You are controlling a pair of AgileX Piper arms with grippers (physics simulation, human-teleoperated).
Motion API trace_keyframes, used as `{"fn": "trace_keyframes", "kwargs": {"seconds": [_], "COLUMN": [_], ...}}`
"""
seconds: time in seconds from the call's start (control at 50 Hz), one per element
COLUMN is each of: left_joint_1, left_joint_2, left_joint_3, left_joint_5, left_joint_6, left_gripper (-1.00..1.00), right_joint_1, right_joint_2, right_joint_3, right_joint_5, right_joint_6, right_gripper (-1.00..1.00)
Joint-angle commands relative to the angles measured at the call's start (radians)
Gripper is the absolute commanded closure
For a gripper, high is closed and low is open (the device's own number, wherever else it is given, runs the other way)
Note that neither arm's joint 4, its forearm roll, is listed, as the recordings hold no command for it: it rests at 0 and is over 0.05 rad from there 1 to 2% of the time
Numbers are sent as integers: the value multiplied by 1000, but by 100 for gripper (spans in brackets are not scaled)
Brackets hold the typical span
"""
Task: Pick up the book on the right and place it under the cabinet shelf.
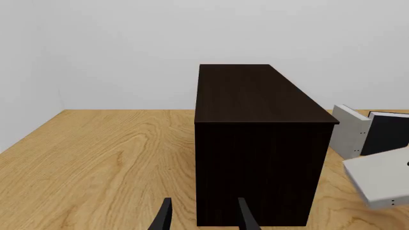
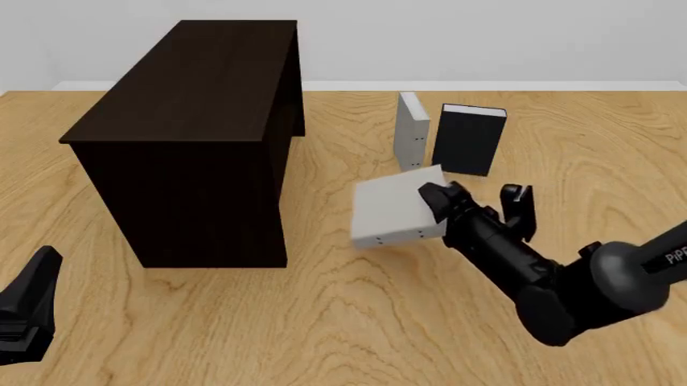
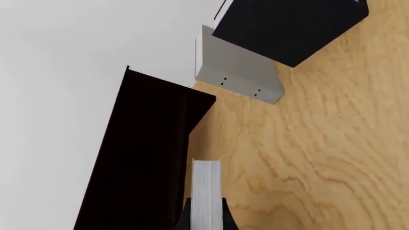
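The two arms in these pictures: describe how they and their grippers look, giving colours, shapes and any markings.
Both arms are matt black. The right arm is made of thick rounded segments, with part of white lettering, "PiPE", near the picture's edge. The right gripper ends in two short blocky black fingers. Only the dark angular tip of the left gripper shows in the front view; in its wrist view its fingers are thin tapered black blades. No cables are visible.

My fingers (image 3: 225, 216) pinch the book (image 3: 206, 196) edge-on, its white pages facing me. At ten o'clock from it the dark cabinet shelf (image 3: 147, 158) rises beside it. Ahead at twelve stands a grey book (image 3: 238, 74) with small dark dots, a black book (image 3: 290, 26) just past it at one.
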Motion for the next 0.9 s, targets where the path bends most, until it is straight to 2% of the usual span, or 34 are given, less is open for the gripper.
{"fn": "trace_keyframes", "kwargs": {"seconds": [0.02, 0.26, 0.9], "left_joint_1": [0, 0, 0], "left_joint_2": [0, 0, 0], "left_joint_3": [0, 0, 0], "left_joint_5": [0, 0, 0], "left_joint_6": [0, 0, 0], "left_gripper": [-100, -100, -100], "right_joint_1": [25, 51, 89], "right_joint_2": [50, 111, 211], "right_joint_3": [-57, -116, -299], "right_joint_5": [-29, -32, 50], "right_joint_6": [41, 61, 73], "right_gripper": [100, 100, 100]}}
